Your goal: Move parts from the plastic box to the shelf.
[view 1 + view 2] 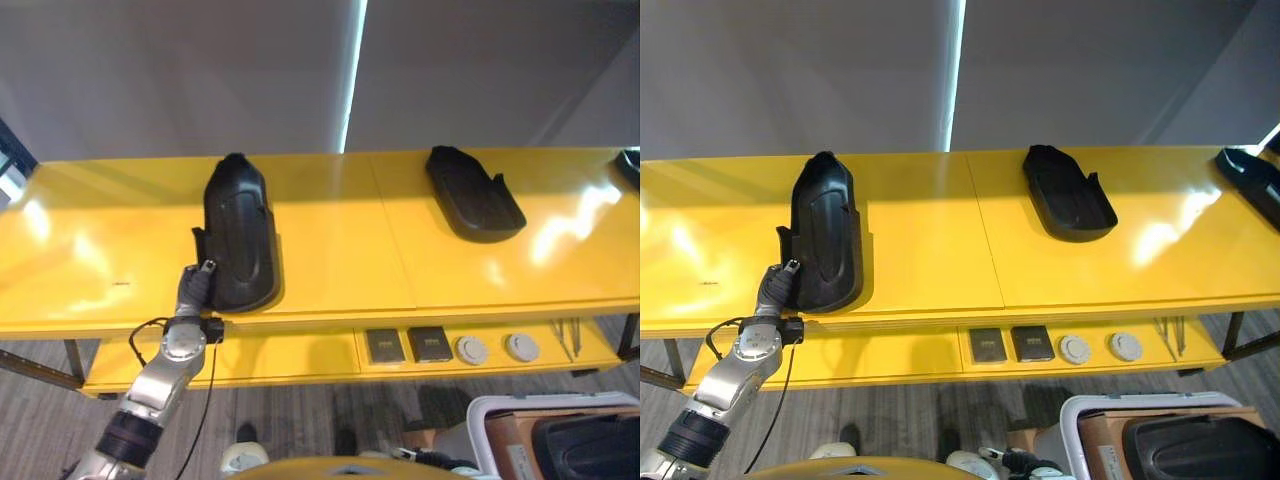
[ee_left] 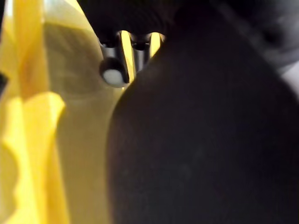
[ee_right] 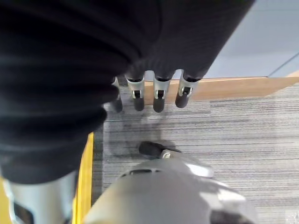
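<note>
Looking down, left eye view: a yellow shelf (image 1: 330, 270) runs across the middle of the frame, with a lower yellow ledge beneath it.
Left part: a long black part (image 1: 240, 235) lies on the shelf left of centre, its narrow end toward the wall.
Left robot hand: the left robot hand (image 1: 192, 287) comes up from the lower left and sits against the near left edge of that part; whether its fingers curl round the part I cannot tell.
Second part: another black part (image 1: 472, 195) lies on the shelf right of centre, well apart from the first.
Plastic box: a white plastic box (image 1: 490, 412) shows at the lower right corner, with a dark part (image 1: 585, 445) inside it.
Lower ledge: two dark square pieces (image 1: 408, 345) and two grey round pieces (image 1: 496, 348) lie side by side.

Right eye view: a third black part (image 1: 1248, 178) shows at the right edge of the shelf.

Left wrist view: a big dark surface (image 2: 201, 140) is very close, with yellow shelf beside it; the grip cannot be made out.

Right wrist view: the right robot hand (image 3: 158, 95) hangs over grey carpet floor (image 3: 224, 130), fingers straight and relaxed, holding nothing.
</note>
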You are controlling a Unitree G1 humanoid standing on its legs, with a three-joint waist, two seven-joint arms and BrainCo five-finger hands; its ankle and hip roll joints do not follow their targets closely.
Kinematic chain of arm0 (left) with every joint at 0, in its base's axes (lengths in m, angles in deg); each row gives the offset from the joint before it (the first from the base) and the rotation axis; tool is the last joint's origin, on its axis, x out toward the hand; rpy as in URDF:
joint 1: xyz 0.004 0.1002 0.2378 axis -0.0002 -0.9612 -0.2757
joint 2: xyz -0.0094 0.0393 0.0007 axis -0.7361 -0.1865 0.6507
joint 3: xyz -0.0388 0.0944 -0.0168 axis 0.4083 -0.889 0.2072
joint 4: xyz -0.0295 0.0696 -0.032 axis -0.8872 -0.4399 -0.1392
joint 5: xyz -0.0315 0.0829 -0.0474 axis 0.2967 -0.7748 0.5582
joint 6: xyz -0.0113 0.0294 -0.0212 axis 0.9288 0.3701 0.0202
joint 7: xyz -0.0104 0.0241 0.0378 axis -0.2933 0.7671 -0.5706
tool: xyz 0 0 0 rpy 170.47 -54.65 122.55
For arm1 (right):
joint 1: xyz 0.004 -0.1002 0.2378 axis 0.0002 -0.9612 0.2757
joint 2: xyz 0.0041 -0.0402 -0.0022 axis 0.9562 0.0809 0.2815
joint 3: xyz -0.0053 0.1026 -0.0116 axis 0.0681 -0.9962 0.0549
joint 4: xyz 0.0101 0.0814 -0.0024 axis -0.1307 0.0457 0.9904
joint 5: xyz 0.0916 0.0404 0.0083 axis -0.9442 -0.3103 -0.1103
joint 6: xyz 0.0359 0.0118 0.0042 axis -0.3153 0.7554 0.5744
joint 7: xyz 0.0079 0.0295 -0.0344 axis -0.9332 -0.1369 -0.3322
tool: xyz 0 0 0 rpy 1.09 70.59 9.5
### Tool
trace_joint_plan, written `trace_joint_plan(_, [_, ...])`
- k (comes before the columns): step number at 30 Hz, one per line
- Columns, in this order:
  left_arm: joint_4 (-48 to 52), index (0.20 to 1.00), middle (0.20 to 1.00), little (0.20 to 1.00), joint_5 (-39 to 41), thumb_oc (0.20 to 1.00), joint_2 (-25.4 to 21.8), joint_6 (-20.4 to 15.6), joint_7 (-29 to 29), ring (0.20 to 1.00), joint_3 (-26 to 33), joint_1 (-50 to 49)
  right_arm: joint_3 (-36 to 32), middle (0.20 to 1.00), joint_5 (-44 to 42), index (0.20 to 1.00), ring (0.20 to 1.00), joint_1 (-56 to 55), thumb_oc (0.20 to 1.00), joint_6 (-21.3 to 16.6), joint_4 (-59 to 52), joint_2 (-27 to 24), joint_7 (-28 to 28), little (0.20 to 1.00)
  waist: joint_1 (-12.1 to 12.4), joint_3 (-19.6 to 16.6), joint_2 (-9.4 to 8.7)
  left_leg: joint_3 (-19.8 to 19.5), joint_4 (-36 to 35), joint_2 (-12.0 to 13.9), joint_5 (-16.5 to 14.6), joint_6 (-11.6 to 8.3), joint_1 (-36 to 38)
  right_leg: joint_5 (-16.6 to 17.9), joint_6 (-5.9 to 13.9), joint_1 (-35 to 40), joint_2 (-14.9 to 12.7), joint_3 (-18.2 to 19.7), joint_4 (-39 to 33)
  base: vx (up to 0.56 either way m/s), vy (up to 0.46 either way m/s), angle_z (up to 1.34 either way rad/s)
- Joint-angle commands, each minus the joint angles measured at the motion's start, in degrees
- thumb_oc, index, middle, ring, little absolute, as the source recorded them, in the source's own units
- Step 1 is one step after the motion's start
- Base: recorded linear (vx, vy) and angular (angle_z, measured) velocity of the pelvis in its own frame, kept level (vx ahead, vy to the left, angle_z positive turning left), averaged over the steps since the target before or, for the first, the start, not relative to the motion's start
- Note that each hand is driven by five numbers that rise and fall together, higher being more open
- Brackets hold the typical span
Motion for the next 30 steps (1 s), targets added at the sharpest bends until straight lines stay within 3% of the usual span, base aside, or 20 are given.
trace_joint_plan(1, [-5.5, 0.200, 0.200, 0.200, -8.3, 0.200, -4.9, 6.3, -1.7, 0.200, 1.0, 5.3, 0.4, 1.000, 1.7, 1.000, 1.000, 1.2, 1.000, 0.4, 1.4, 0.1, -0.8, 1.000, -1.5, 1.4, -2.18, -1.0, 3.3, -3.8, -3.5, 2.31, -0.4, -2.6, 4.27, 1.2, -1.5, 1.4, 2.1, 0.05, 0.097, -0.14])
trace_joint_plan(5, [-17.2, 0.200, 0.200, 0.200, -7.7, 0.200, -8.0, 10.1, -3.7, 0.200, -0.5, 12.9, 1.2, 1.000, 5.0, 1.000, 1.000, 0.0, 1.000, 0.3, 1.1, -0.8, -2.0, 1.000, -4.3, 0.1, -0.83, 0.3, 0.4, -4.6, -3.4, 2.39, 2.9, -2.3, 5.29, 1.9, -2.0, 3.0, 1.7, 0.08, 0.127, -0.27])
trace_joint_plan(7, [-22.7, 0.200, 0.200, 0.200, -7.6, 0.200, -7.9, 11.1, -1.8, 0.200, -1.7, 16.6, 2.0, 1.000, 6.2, 1.000, 1.000, -0.3, 1.000, 1.0, 0.0, -1.1, -2.4, 1.000, -5.6, -0.4, -0.41, 0.9, -0.6, -4.8, -3.4, 2.36, 4.0, -2.3, 5.67, 2.1, -2.2, 3.6, 1.6, 0.05, 0.077, -0.11])
trace_joint_plan(15, [-43.5, 0.200, 0.200, 0.200, -6.2, 0.200, -5.1, 10.0, -1.7, 0.200, -4.0, 28.8, 5.3, 1.000, 9.4, 1.000, 1.000, 1.1, 1.000, 1.3, 1.2, -2.2, -4.0, 1.000, -9.0, -1.1, 0.32, 3.2, -2.2, -4.7, -3.8, 2.65, 5.5, -2.3, 6.19, 1.6, -2.0, 5.3, 1.5, 0.03, 0.011, -0.10])
trace_joint_plan(30, [-48.1, 0.200, 0.200, 0.200, -8.3, 0.200, -0.5, 9.2, -5.7, 0.200, -8.5, 31.7, 5.9, 1.000, 11.5, 1.000, 1.000, 1.8, 1.000, -1.5, 5.3, -1.8, -4.7, 1.000, -10.3, -1.1, 0.45, 4.3, -2.7, -4.5, -4.1, 2.91, 5.7, -2.5, 6.10, 1.2, -1.3, 6.7, 1.3, 0.00, -0.009, -0.03])
